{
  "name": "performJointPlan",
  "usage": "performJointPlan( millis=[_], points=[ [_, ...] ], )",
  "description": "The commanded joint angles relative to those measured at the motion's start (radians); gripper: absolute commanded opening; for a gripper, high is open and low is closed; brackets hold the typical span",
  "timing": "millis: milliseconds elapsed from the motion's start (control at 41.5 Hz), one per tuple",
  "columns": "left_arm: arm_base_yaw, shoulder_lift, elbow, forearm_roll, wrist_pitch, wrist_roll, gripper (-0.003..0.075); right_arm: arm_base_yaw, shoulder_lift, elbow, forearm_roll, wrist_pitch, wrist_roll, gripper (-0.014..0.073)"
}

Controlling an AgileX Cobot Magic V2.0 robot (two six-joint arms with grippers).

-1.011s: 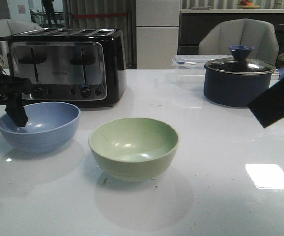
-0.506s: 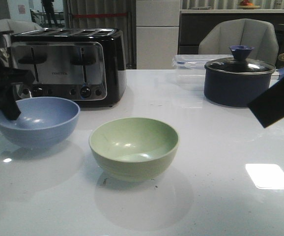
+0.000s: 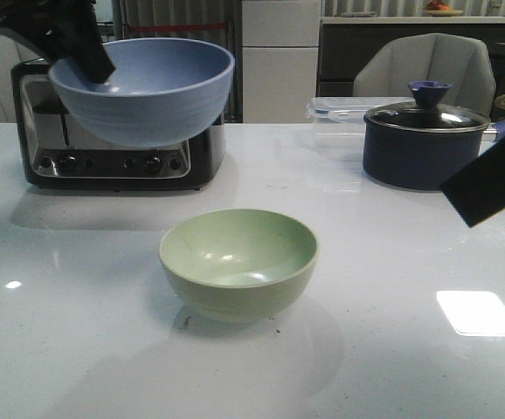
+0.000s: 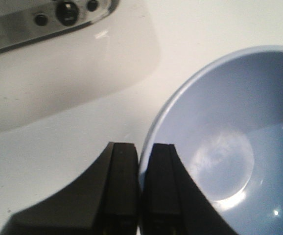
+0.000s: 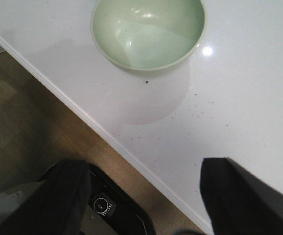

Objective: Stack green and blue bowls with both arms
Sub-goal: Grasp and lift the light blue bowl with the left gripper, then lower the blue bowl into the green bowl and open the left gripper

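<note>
**Blue bowl airborne, stack pending**

Blue bowl (image 3: 143, 87) is held high at far left; left claw (image 4: 140, 161) pinches its rim. Green bowl (image 3: 238, 262) sits centre on the worktop (image 3: 392, 349). Right claw (image 5: 146, 196) gapes, empty. Carrying over and nesting remain.

Pale blue matte bowl (image 3: 143, 87), earlier resting on white surface (image 3: 392, 349) at left, now lifted well clear, pinched at rim by left tool (image 4: 140, 161), shifted rightward before toaster (image 3: 113, 157).

place: kitchen-like room | signs: toaster (image 3: 117, 131), lidded pot (image 3: 425, 140), white counter (image 3: 392, 262), chairs (image 3: 427, 65) behind
</note>
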Motion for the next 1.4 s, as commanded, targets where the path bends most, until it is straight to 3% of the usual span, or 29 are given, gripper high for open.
performJointPlan(
  millis=[0, 289, 867, 1373],
  points=[
    [-0.058, -0.042, -0.033, -0.027, -0.021, 0.002, 0.0093, 0.003, -0.013, -0.026, -0.002, -0.054, -0.012, 0.0573],
    [-0.153, 0.027, -0.033, -0.027, -0.081, 0.002, 0.0093, 0.003, -0.013, -0.026, -0.002, -0.054, -0.012, 0.0573],
    [-0.153, 0.213, -0.033, -0.063, -0.116, 0.002, 0.0093, 0.003, -0.013, -0.026, -0.002, -0.054, -0.012, 0.0573],
    [-0.153, 0.259, -0.033, -0.07, -0.122, 0.002, 0.0098, 0.003, -0.013, -0.026, -0.002, -0.054, -0.012, 0.0573]
  ],
)
